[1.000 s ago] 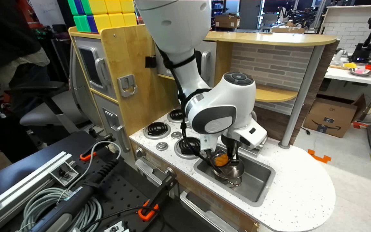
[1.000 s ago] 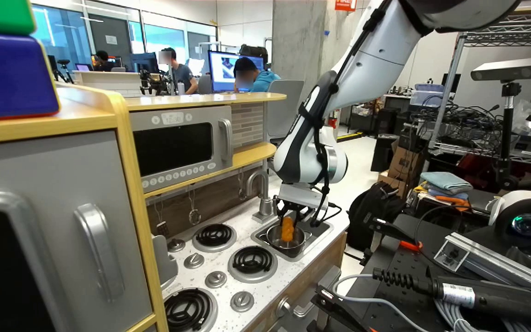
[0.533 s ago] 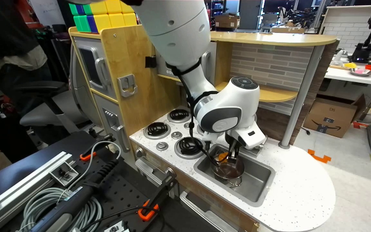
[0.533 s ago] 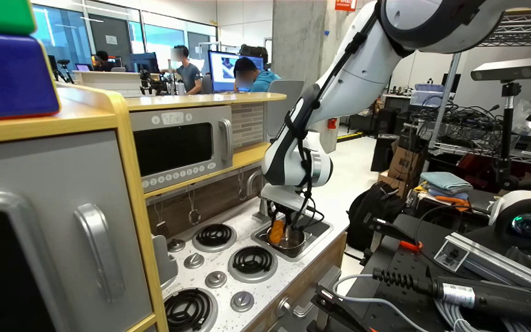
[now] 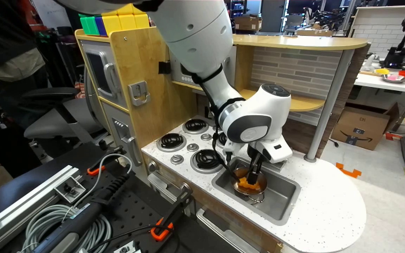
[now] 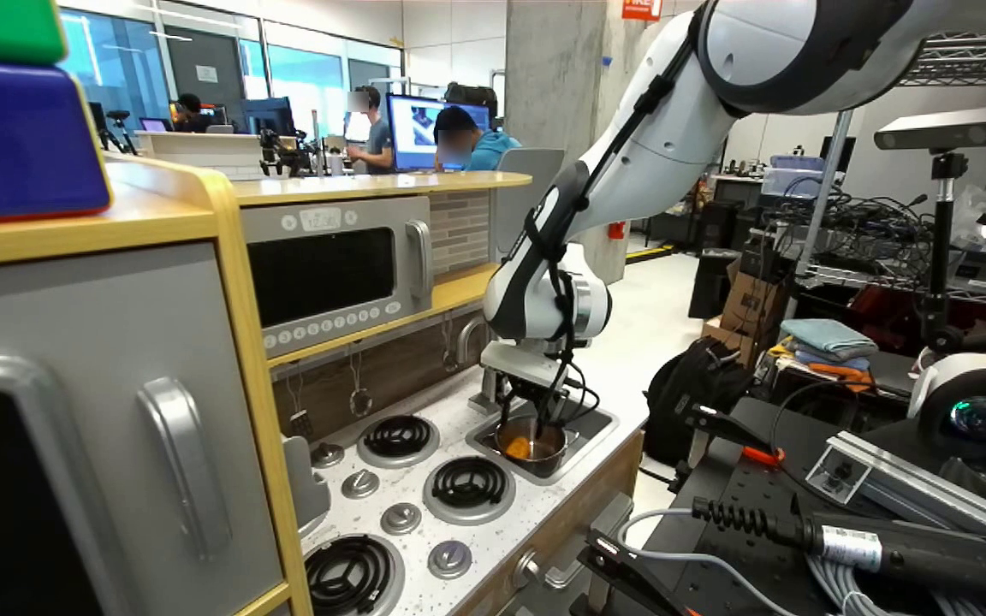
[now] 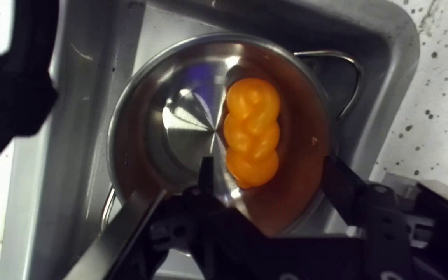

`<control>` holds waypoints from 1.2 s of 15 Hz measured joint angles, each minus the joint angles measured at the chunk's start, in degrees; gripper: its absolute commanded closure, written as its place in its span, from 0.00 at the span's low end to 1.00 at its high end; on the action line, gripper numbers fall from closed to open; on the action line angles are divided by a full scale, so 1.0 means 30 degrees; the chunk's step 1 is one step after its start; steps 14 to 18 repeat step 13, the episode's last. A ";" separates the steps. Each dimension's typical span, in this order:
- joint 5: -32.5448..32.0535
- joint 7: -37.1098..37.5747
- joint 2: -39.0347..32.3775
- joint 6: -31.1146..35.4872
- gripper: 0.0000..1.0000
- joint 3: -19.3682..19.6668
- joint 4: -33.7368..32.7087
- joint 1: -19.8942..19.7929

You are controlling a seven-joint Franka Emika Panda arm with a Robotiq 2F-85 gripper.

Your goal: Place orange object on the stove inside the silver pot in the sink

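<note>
The orange object (image 7: 252, 132), a lumpy braided shape, lies on the floor of the silver pot (image 7: 181, 144). It also shows inside the pot in both exterior views, as the orange object (image 6: 518, 447) and the orange object (image 5: 247, 184). The pot stands in the sink (image 5: 283, 200). My gripper (image 7: 266, 160) is open, pointing down over the pot. Its two fingertips are spread wide, with a gap to the orange object on each side in the wrist view. In an exterior view the dark fingers (image 5: 252, 177) partly cover the object.
The stove's black burners (image 5: 206, 160) lie beside the sink on the white counter (image 5: 329, 203). A faucet (image 6: 467, 342) rises behind the sink. The pot has wire handles (image 7: 352, 77) on its sides. A microwave (image 6: 330, 269) and shelf are above the counter.
The gripper has opened and let go of the orange object, which has dropped from between the fingers to the pot's floor. The arm has shifted slightly over the pot.
</note>
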State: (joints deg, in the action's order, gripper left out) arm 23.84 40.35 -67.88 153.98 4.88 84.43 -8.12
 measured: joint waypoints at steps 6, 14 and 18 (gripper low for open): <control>-0.2324 -0.1020 0.2514 -0.2960 0.00 0.0643 0.2074 0.1523; -0.4256 -0.3807 0.9081 -0.6535 0.00 0.1084 0.7653 0.2715; -0.4256 -0.3807 0.9081 -0.6535 0.00 0.1084 0.7653 0.2715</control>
